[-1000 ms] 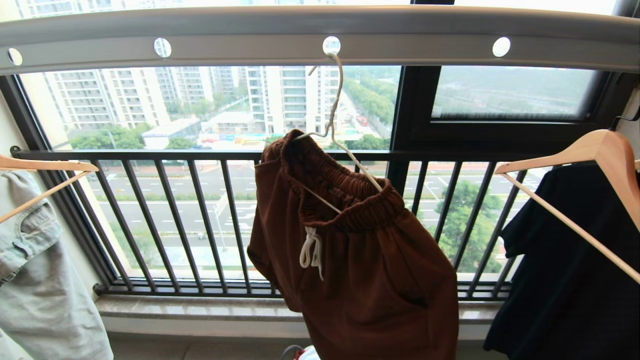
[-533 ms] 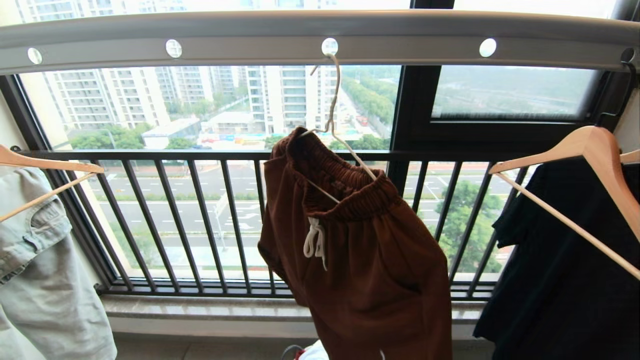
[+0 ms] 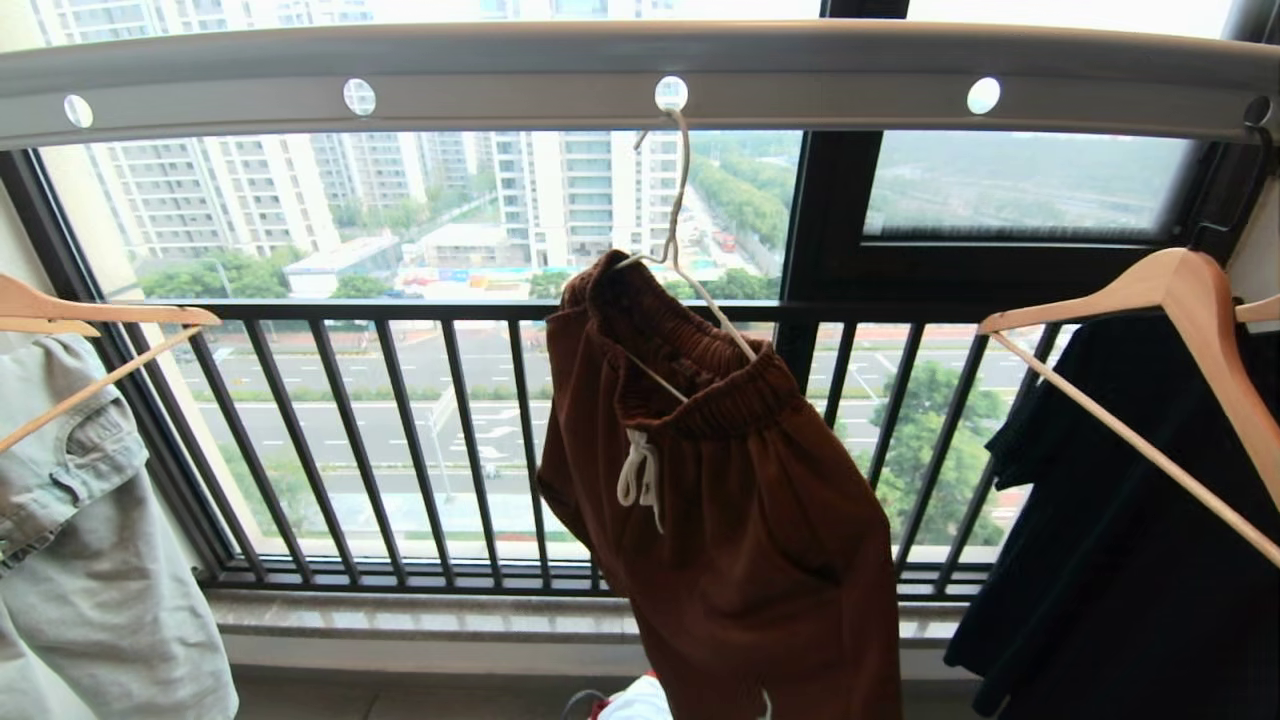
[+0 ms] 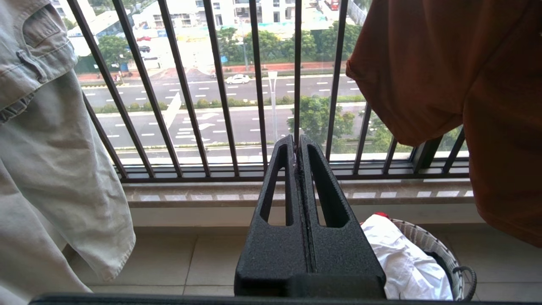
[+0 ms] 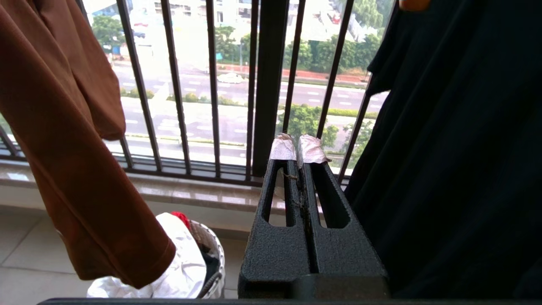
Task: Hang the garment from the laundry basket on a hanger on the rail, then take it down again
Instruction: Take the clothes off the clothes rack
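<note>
Hands are both low and level, pointing at the balcony railing [image 4: 186,84]: left hand [image 4: 297,142] and right hand [image 5: 296,148] each have fingers pressed together, holding nothing. Rust-brown shorts [image 3: 740,520] hang tilted on the wire hanger [image 3: 680,230], hooked through a hole in the rail [image 3: 520,80]. Laundry basket [image 4: 436,250] sits on the floor beneath. Pale denim piece [image 3: 90,560] hangs left, black T-shirt [image 3: 1140,540] right, just beside the right hand.
</note>
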Available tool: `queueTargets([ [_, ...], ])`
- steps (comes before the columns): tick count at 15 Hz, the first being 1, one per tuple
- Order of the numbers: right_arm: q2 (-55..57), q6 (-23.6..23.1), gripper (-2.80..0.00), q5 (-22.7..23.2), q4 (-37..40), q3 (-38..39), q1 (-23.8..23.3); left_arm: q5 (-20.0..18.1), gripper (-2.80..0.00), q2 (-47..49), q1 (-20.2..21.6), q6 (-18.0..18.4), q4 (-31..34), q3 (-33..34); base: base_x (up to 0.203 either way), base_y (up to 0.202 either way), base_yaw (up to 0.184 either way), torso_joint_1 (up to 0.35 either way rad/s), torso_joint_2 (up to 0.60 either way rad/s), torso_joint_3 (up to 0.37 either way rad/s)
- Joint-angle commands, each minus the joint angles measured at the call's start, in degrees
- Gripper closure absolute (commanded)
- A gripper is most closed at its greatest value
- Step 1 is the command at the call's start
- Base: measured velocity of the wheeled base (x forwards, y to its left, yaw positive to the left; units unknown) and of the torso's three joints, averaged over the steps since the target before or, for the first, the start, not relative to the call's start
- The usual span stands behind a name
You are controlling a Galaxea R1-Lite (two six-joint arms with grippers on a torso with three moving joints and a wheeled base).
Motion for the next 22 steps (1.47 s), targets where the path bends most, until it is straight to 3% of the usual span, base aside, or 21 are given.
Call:
queueTargets([
  [1,0.84,0.02,0.00,-0.07,2.00,-6.50,0.02,-0.04,0.00,0.07,0.01,0.00,-0.01,0.00,0.000,0.000,0.000,0.000,0.00,0.000],
  [4,8.86,-0.04,0.00,0.20,8.06,-18.41,0.02,-0.05,0.00,0.07,0.01,0.00,-0.01,0.00,0.000,0.000,0.000,0.000,0.00,0.000],
  [13,50.68,-0.09,0.00,0.20,16.51,-56.98,-0.17,0.04,0.00,0.07,0.01,-0.02,-0.01,0.00,0.000,0.000,0.000,0.000,0.00,0.000],
  [17,67.29,0.12,0.00,0.13,19.23,-71.12,10.57,-0.05,0.00,0.07,0.01,0.00,-0.01,0.00,0.000,0.000,0.000,0.000,0.00,0.000],
  [19,74.37,0.20,0.00,-0.85,20.96,-80.16,18.87,-0.05,0.00,0.07,0.01,0.00,-0.01,0.00,0.000,0.000,0.000,0.000,0.00,0.000],
  [22,82.86,0.32,0.00,-6.70,22.92,-89.18,31.11,-0.03,0.00,0.07,0.01,0.00,-0.01,0.00,0.000,0.000,0.000,0.000,0.00,0.000],
])
